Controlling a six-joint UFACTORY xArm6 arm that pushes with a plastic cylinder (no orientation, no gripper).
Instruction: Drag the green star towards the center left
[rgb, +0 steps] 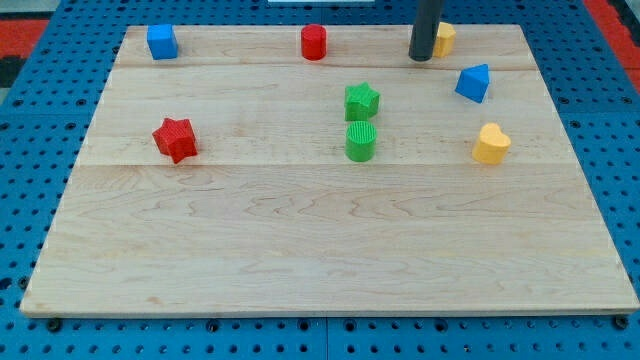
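wooden board (300, 240) on blue pegboard: green star (362, 100) near centre, just above green cylinder (361, 141). my tip (421, 58), bare and grasping nothing, waits at its two o'clock, presumably to push leftward.

Illumination is bright, even and diffuse across the wooden board (320, 240). Shadows are short and soft: each block, for example the green star (362, 100) near the board's centre, casts only a faint dark fringe at its base. No glare or hot spots appear on the board. Focus is sharp from the board's near edge to its far edge. Perspective narrows the board toward the view's top; its edges remain straight.
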